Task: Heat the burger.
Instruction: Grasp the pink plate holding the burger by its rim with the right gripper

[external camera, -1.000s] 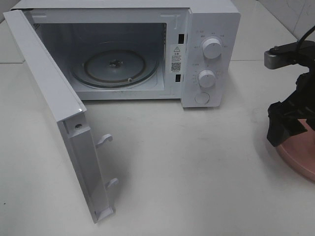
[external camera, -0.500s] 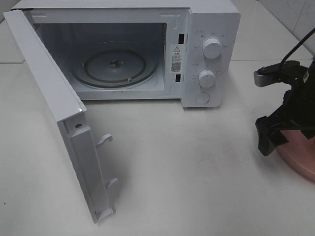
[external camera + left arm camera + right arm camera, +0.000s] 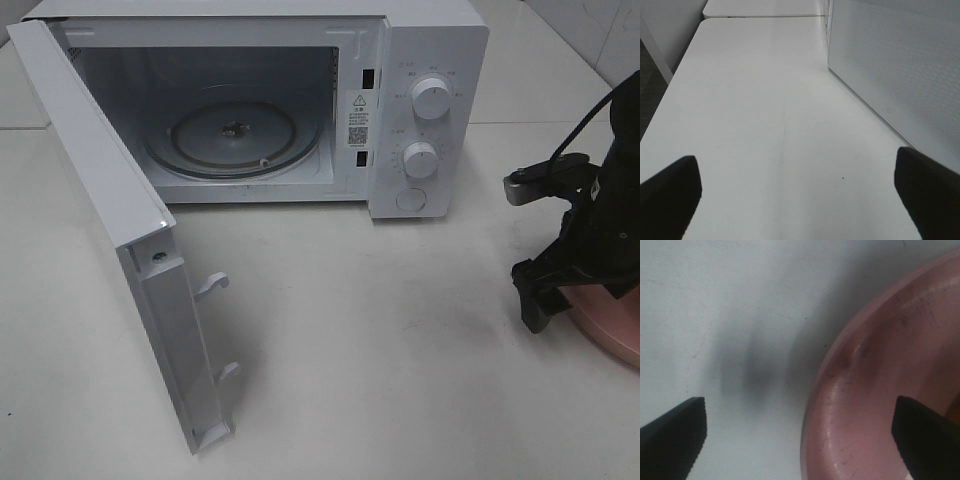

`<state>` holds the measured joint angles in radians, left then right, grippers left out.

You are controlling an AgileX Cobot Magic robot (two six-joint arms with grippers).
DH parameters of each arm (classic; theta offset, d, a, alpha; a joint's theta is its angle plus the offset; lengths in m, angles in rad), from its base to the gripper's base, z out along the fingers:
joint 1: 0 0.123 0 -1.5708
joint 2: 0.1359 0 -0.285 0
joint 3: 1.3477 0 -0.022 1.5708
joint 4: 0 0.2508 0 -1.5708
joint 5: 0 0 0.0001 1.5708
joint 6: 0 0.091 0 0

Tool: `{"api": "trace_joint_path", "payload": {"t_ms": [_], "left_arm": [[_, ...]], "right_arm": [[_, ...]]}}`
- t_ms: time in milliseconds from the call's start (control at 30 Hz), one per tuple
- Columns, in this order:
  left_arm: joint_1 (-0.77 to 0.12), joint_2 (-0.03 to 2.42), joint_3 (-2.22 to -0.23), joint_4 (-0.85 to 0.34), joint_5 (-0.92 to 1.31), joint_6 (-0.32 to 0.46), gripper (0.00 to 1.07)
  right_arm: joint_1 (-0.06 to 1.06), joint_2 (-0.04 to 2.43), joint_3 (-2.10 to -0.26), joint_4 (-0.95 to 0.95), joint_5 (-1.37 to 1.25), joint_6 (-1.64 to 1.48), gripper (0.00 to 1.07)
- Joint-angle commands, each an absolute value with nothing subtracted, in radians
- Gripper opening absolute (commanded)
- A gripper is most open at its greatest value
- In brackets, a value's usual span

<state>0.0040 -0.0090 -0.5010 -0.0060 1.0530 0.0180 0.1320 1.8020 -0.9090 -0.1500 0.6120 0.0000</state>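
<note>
Only an edge of the burger shows, orange-brown, at the right edge of my right wrist view. At the table's right edge lies a round pink plate (image 3: 612, 325) (image 3: 880, 390), partly covered by my right arm. My right gripper (image 3: 556, 300) (image 3: 799, 440) hangs open over the plate's left rim, one finger above the table and the other above the plate, with nothing between them. My left gripper (image 3: 799, 195) is open above bare white table beside a white perforated panel (image 3: 900, 75); it does not show in the exterior high view.
A white microwave (image 3: 430, 60) stands at the back with its door (image 3: 110, 220) swung wide toward the front left. Its glass turntable (image 3: 232, 135) carries nothing. Two knobs (image 3: 431, 97) and a button sit on its right panel.
My right arm has shifted left, bringing the gripper from above the plate to the plate's left rim. The microwave and its door have not moved.
</note>
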Motion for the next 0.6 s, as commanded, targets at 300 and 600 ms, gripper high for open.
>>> {"api": "trace_joint_path", "payload": {"t_ms": [300, 600], "left_arm": [[-0.001, -0.032, -0.498, -0.012, 1.037, 0.017, 1.03], [-0.001, -0.032, -0.498, -0.012, 1.037, 0.017, 1.03]], "right_arm": [[0.127, 1.872, -0.913, -0.205, 0.552, 0.014, 0.91], [0.127, 1.886, -0.913, -0.246, 0.546, 0.041, 0.76]]}}
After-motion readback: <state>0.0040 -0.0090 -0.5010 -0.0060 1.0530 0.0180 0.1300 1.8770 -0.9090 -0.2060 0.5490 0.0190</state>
